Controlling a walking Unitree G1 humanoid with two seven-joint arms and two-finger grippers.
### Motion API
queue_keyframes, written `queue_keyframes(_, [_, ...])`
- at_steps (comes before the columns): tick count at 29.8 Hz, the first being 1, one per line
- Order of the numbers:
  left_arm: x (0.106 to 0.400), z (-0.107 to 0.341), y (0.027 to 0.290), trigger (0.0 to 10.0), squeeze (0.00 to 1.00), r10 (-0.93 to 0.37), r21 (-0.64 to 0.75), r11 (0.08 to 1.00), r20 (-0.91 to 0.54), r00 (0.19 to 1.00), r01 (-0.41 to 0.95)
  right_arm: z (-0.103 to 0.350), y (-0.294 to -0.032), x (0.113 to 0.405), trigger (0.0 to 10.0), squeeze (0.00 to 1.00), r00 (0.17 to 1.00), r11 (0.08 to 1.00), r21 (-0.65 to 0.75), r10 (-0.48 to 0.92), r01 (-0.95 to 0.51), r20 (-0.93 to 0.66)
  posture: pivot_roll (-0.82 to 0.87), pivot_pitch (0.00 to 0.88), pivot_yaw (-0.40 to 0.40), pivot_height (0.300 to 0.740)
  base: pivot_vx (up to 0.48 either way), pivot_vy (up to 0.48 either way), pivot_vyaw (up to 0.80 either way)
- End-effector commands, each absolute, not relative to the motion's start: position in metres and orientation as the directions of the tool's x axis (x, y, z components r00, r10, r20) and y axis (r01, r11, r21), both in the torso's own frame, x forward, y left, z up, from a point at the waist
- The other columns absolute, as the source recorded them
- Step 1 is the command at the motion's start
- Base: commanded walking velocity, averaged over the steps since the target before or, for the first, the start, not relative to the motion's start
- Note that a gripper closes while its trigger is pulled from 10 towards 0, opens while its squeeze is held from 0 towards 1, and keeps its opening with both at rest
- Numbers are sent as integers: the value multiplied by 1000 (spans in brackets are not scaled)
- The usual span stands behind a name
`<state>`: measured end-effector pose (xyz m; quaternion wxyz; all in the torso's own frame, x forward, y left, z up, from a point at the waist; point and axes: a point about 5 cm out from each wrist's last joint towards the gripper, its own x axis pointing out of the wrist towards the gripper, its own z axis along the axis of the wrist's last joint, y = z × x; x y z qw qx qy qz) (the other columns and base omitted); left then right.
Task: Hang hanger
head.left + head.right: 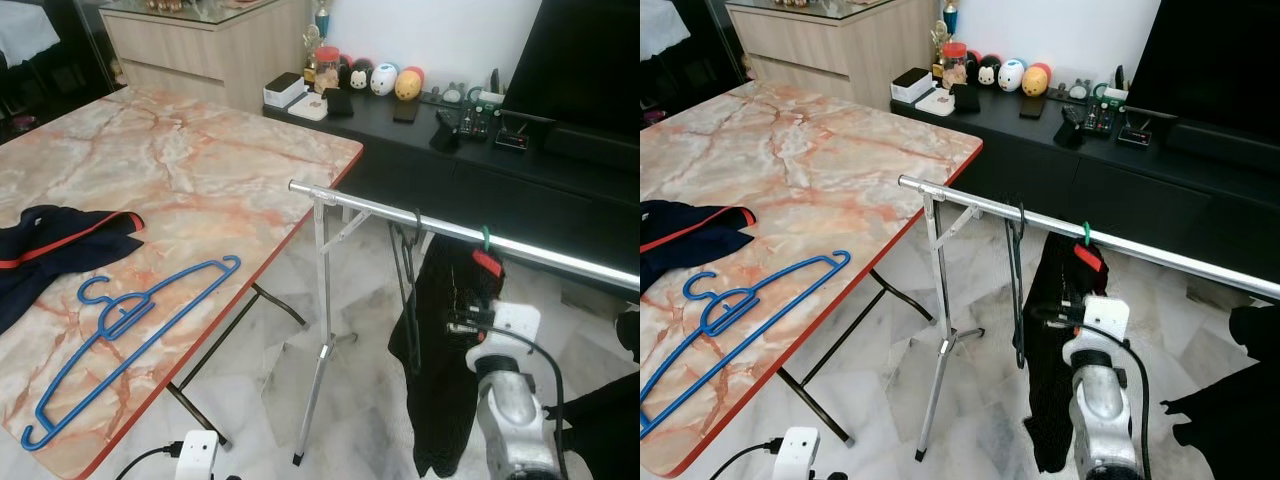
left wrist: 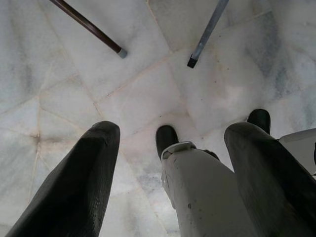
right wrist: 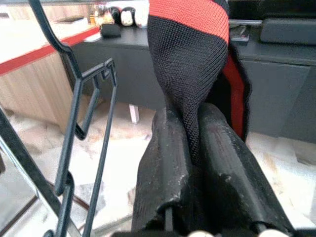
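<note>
Knit black-and-red garment (image 3: 190, 59), soft and limp on its green-hooked hanger (image 1: 485, 238) on the steel rail (image 1: 400, 213), is pinched by the right gripper (image 3: 190, 148); grasp the stiff hanger instead, while the left gripper (image 2: 168, 163) hangs spread.

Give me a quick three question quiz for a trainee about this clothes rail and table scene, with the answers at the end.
1. True or false: the blue hanger lies flat on the marble table.
2. What is the right gripper pinching: (a) the black and red garment, (b) the black hanger, (c) the metal rail?
3. Where is the empty black hanger hanging?

Key
1. True.
2. (a): its fingers are shut on the fabric.
3. On the metal rail, beside the garment, on the table side.
</note>
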<state>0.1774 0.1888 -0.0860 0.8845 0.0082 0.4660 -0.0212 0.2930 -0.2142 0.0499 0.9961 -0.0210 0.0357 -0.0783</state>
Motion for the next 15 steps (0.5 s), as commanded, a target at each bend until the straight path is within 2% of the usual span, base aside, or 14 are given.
queue_keyframes(1, [174,-87,191,10000,0,-23,9,998,-835,550,56,44,-212,295,10000,0,981,988,-59,-150,144,-122,7,0,27,740,0,0,0])
queue_keyframes(8, [174,-87,191,10000,0,-23,11,998,-835,550,59,46,-208,309,10000,0,974,987,-83,-149,137,-169,7,0,31,740,0,0,0])
queue_keyframes(15, [175,-87,192,10000,0,-22,14,998,-833,553,62,53,-203,319,10000,0,977,990,-50,-138,131,-161,12,0,32,740,0,0,0])
